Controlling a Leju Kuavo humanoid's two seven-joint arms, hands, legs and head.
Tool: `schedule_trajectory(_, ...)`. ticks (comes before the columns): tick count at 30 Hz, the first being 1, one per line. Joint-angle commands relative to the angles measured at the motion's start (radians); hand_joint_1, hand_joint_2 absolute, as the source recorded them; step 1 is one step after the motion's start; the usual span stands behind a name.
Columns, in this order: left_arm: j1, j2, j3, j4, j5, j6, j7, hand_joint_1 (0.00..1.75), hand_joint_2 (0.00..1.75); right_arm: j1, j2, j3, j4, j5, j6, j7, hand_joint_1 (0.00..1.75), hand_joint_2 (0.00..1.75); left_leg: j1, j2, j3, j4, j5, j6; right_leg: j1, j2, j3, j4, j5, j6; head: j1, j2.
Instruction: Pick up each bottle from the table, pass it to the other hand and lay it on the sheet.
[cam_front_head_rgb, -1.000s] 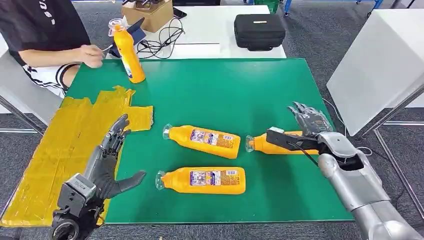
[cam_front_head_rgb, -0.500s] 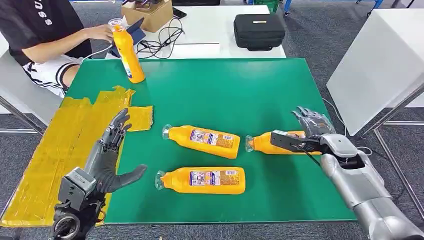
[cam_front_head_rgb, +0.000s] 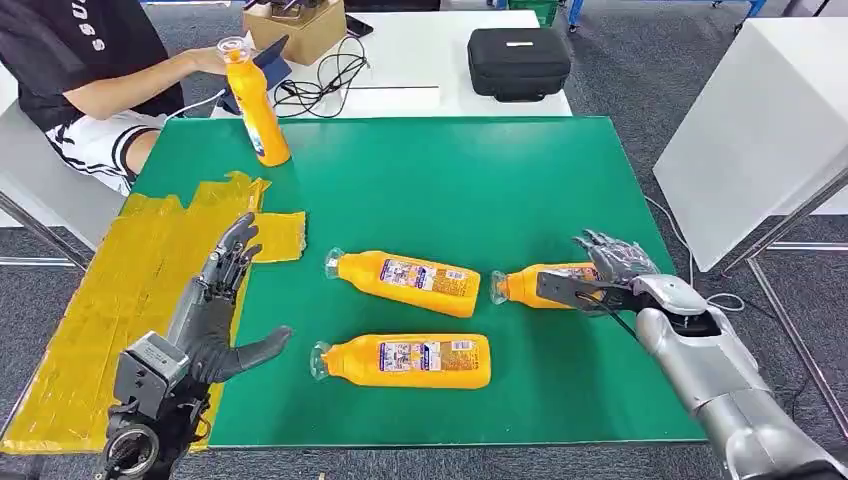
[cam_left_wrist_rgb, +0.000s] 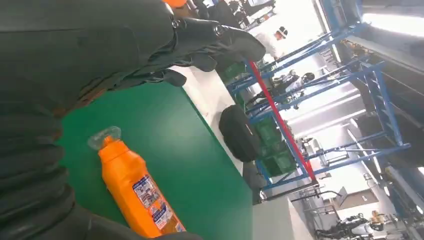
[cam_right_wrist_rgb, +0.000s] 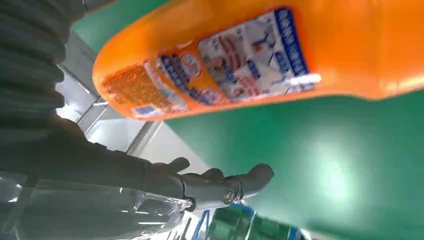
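**Right hand at the rightmost bottle, left hand spread over the sheet**

My right hand (cam_front_head_rgb: 612, 262) sits over the far end of the rightmost bottle (cam_front_head_rgb: 540, 284), fingers (cam_right_wrist_rgb: 220, 187) spread and reaching over its far long side. I cannot tell whether they touch it; nothing is gripped. That bottle lies on its side on the green counter (cam_front_head_rgb: 450, 180), cap toward the middle.

My left hand (cam_front_head_rgb: 222, 305) holds nothing, fingers apart and thumb stretched toward the near bottle (cam_front_head_rgb: 405, 360). It hovers at the edge of the yellow sheet (cam_front_head_rgb: 110, 290), which covers the counter's left side.

Between my hands lie two more bottles on their sides: the near one and the middle bottle (cam_front_head_rgb: 405, 282) just beyond it, caps pointing left. A fourth, the upright bottle (cam_front_head_rgb: 255, 103), stands at the counter's far left corner beside a seated person (cam_front_head_rgb: 85, 70).
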Motion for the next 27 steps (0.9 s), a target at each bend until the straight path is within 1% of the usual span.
schedule_trajectory(1, -0.021, -0.022, 0.03, 0.042, -0.001, -0.013, 0.001, 0.0, 1.75, -0.101, 0.038, 0.063, 0.174, -0.015, 0.05, -0.013, 0.0, 1.75, 0.0, 0.002, 0.002, 0.0, -0.001, -0.001, 0.0, 0.001, 0.002, 0.0, 0.0, 0.001, 0.0, 0.0)
schedule_trajectory(2, -0.02, -0.024, 0.032, 0.041, -0.001, -0.014, 0.002, 0.0, 1.75, -0.107, 0.04, 0.074, 0.187, -0.016, 0.068, -0.011, 0.0, 1.75, 0.0, 0.002, 0.003, 0.0, -0.001, -0.001, 0.0, 0.001, 0.003, -0.001, -0.001, 0.001, 0.0, 0.0)
schedule_trajectory(4, -0.014, -0.025, 0.036, 0.036, -0.002, -0.014, 0.005, 0.0, 1.75, -0.112, 0.042, 0.094, 0.196, 0.004, 0.059, 0.013, 0.0, 1.75, 0.0, 0.002, 0.003, 0.0, -0.001, -0.001, 0.0, 0.001, 0.002, 0.0, 0.0, 0.001, 0.0, 0.0)
schedule_trajectory(11, -0.011, -0.025, 0.036, 0.035, -0.001, -0.014, 0.005, 0.0, 1.75, -0.111, 0.042, 0.095, 0.196, 0.005, 0.059, 0.015, 0.0, 1.75, 0.0, 0.002, 0.002, 0.0, -0.001, -0.001, 0.0, 0.001, 0.001, 0.0, 0.0, 0.001, 0.0, 0.0)
schedule_trajectory(13, -0.01, -0.025, 0.036, 0.034, -0.001, -0.014, 0.005, 0.0, 1.75, -0.109, 0.041, 0.095, 0.197, 0.005, 0.058, 0.015, 0.0, 1.75, 0.0, 0.002, 0.004, 0.0, -0.002, -0.001, 0.0, 0.001, 0.004, 0.0, -0.001, 0.002, 0.0, 0.0)
schedule_trajectory(14, -0.009, -0.027, 0.037, 0.034, -0.001, -0.016, 0.006, 0.0, 1.75, -0.107, 0.041, 0.091, 0.2, -0.001, 0.07, 0.028, 0.0, 1.75, 0.0, 0.001, 0.002, 0.0, -0.001, -0.001, 0.0, 0.0, 0.001, 0.0, 0.0, 0.001, 0.0, 0.0)
schedule_trajectory(17, -0.013, -0.032, 0.034, 0.041, -0.003, -0.022, 0.013, 0.0, 1.75, -0.094, 0.025, 0.096, 0.208, -0.002, 0.111, 0.045, 0.0, 1.75, 0.0, 0.001, 0.003, 0.0, -0.001, -0.001, 0.0, -0.001, 0.003, -0.001, -0.001, 0.001, 0.0, 0.0)
schedule_trajectory(19, -0.018, -0.031, 0.026, 0.053, -0.004, -0.03, 0.021, 0.0, 1.75, -0.091, 0.01, 0.11, 0.225, -0.005, 0.183, 0.051, 0.0, 1.75, 0.0, 0.0, 0.003, -0.001, -0.001, -0.001, 0.0, -0.002, 0.003, -0.001, -0.001, 0.001, 0.0, 0.0)
schedule_trajectory(20, -0.022, -0.029, 0.023, 0.06, -0.004, -0.032, 0.021, 0.0, 1.75, -0.087, 0.002, 0.119, 0.228, -0.002, 0.2, 0.048, 0.0, 1.75, 0.0, -0.001, 0.003, 0.0, -0.001, -0.001, 0.0, -0.002, 0.004, -0.001, -0.001, 0.001, 0.0, 0.0)
schedule_trajectory(23, -0.016, -0.022, 0.023, 0.07, 0.0, -0.031, 0.025, 0.0, 1.75, -0.063, -0.012, 0.122, 0.216, -0.004, 0.212, 0.043, 0.0, 1.75, 0.0, -0.002, 0.003, -0.001, -0.001, 0.0, 0.0, -0.003, 0.004, -0.002, -0.001, 0.001, 0.0, 0.0)
schedule_trajectory(27, -0.004, -0.021, 0.028, 0.066, 0.004, -0.027, 0.026, 0.0, 1.75, -0.068, -0.014, 0.124, 0.207, -0.002, 0.215, 0.043, 0.0, 1.75, 0.0, -0.001, 0.004, -0.001, -0.001, -0.001, 0.0, -0.002, 0.004, -0.002, -0.001, 0.001, 0.0, 0.0)
